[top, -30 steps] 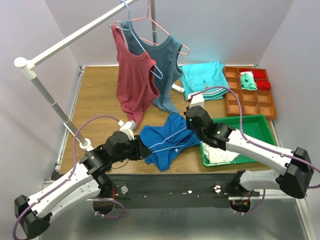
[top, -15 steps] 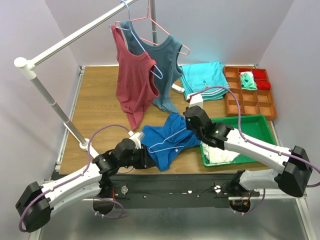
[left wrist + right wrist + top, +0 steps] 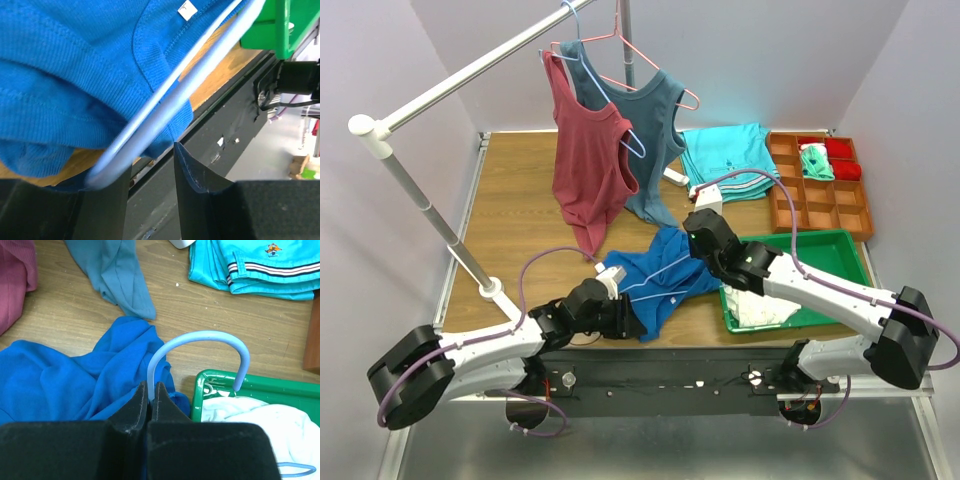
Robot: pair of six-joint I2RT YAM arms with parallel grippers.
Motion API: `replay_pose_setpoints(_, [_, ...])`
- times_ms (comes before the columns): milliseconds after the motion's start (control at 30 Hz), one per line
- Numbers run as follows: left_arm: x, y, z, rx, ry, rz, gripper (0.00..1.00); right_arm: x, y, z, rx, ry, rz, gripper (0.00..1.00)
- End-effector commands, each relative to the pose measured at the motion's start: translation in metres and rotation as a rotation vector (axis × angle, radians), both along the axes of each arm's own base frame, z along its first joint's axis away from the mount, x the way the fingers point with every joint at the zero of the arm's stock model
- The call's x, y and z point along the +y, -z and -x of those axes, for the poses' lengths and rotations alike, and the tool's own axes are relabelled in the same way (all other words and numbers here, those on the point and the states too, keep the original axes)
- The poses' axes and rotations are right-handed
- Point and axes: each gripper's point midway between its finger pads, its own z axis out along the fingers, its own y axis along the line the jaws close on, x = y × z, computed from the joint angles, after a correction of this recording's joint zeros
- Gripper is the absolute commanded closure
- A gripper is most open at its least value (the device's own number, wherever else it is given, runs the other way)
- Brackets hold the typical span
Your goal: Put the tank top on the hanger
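The royal-blue tank top (image 3: 665,262) lies crumpled on the wooden table near its front edge. The light-blue wire hanger (image 3: 655,283) lies across it. My right gripper (image 3: 693,255) is shut on the hanger's neck just below the curved hook (image 3: 200,337), above the tank top (image 3: 75,385). My left gripper (image 3: 628,322) is open at the tank top's near hem. In the left wrist view the hanger's rounded corner (image 3: 150,125) lies over the blue fabric (image 3: 65,75) and ends by the left fingertip (image 3: 107,195). The gap between the jaws (image 3: 150,167) holds nothing.
A green tray (image 3: 825,245) with white cloth (image 3: 250,420) stands right of the tank top. Folded turquoise clothes (image 3: 725,155) and an orange compartment box (image 3: 825,190) sit at the back right. A maroon top (image 3: 585,160) and a teal-grey top (image 3: 655,125) hang from the rail; its pole base (image 3: 490,290) stands left.
My left arm has swung right along the table's front edge, its open gripper reaching the tank top's near hem and the hanger's corner. The right gripper has held the hanger almost still.
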Motion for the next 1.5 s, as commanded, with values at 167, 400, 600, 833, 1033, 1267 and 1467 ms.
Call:
replay_pose_setpoints(167, [-0.015, -0.020, -0.021, -0.130, -0.007, 0.019, 0.67, -0.002, -0.009, -0.004, -0.014, 0.040, -0.007, 0.99])
replay_pose_setpoints(400, [-0.007, -0.041, -0.031, -0.191, -0.076, 0.054, 1.00, -0.008, -0.012, -0.004, -0.026, 0.070, -0.004, 0.99])
replay_pose_setpoints(600, [0.014, -0.048, -0.048, -0.172, -0.203, 0.084, 1.00, -0.015, -0.014, -0.005, -0.038, 0.104, 0.003, 0.99])
replay_pose_setpoints(833, [0.040, -0.033, -0.058, -0.085, -0.294, 0.127, 1.00, -0.024, -0.014, -0.005, -0.048, 0.152, 0.014, 0.99])
replay_pose_setpoints(1033, [0.052, -0.033, -0.063, -0.080, -0.350, 0.118, 1.00, -0.037, -0.022, -0.006, -0.077, 0.223, 0.014, 0.99])
replay_pose_setpoints(1267, [0.066, -0.016, -0.066, -0.011, -0.406, 0.042, 1.00, -0.049, -0.030, -0.005, -0.098, 0.289, 0.013, 0.99])
replay_pose_setpoints(1467, [0.072, -0.015, -0.074, 0.014, -0.449, 0.048, 1.00, -0.049, -0.032, -0.005, -0.100, 0.283, 0.005, 0.99])
